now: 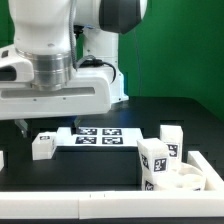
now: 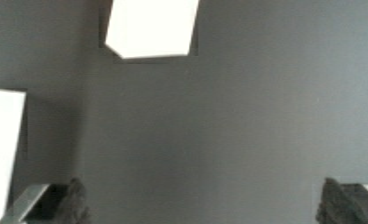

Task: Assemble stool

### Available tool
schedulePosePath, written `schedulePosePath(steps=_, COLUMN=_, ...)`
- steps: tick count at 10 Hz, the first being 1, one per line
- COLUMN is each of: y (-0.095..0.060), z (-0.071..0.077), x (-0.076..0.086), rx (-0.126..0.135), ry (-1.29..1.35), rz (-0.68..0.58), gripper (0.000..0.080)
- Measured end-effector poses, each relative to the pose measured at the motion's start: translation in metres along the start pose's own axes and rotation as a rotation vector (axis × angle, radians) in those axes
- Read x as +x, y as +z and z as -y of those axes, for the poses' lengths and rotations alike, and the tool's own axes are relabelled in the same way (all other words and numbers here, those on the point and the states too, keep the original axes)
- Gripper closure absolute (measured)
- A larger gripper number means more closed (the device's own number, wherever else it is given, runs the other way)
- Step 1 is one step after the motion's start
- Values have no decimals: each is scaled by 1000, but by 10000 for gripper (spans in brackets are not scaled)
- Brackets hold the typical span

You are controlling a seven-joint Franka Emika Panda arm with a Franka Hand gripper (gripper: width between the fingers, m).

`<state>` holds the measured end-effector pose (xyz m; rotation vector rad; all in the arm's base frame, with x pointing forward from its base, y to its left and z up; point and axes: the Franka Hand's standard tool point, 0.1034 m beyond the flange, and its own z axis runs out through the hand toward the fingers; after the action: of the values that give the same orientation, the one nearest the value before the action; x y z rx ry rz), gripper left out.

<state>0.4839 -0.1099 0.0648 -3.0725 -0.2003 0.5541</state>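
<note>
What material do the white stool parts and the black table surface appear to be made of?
The round white seat disc and the short white chunky leg look like hard plastic: smooth, uniform white, with crisp moulded edges and stuck-on black-and-white tags. The black table surface looks matte, showing almost no reflection; its material cannot be told.

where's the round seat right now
The round seat sits at the exterior view's lower right, on the table near the front edge, with a leg standing on it.
</note>
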Motion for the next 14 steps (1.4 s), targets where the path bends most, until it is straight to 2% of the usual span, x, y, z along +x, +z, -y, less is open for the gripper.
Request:
schedulePosePath(steps=1, y=0, z=1, x=-2, rx=8, ry=8, rz=82, gripper=151)
schedulePosePath(steps=2, y=-1, z=0, x=3, rx=8, ry=5, rz=136, gripper=151)
schedulePosePath(steps=3, y=2, z=0, x=-1, rx=23, ry=13, rz=207, gripper=151)
schedulePosePath(steps=4, y=7, z=-8, x=-6, rx=48, ry=32, rz=324, gripper=151)
schedulePosePath(steps=5, y=11, z=-18, x=-6, rx=57, ry=45, rz=410, gripper=151)
schedulePosePath(steps=6, y=14, z=-25, x=-9, rx=79, ry=64, rz=491, gripper=151)
schedulePosePath(steps=7, y=14, z=-27, x=-15, rx=92, ry=79, rz=593, gripper=151)
schedulePosePath(steps=8, y=17, z=-28, x=-13, rx=85, ry=77, rz=647, gripper=151)
schedulePosePath(steps=9, y=19, z=-28, x=-10, rx=80, ry=76, rz=644, gripper=151)
schedulePosePath(steps=12, y=33, z=-28, x=-17, rx=62, ry=163, rz=680, gripper=151)
schedulePosePath(steps=14, y=49, z=-24, x=-25, rx=47, ry=197, rz=685, gripper=151)
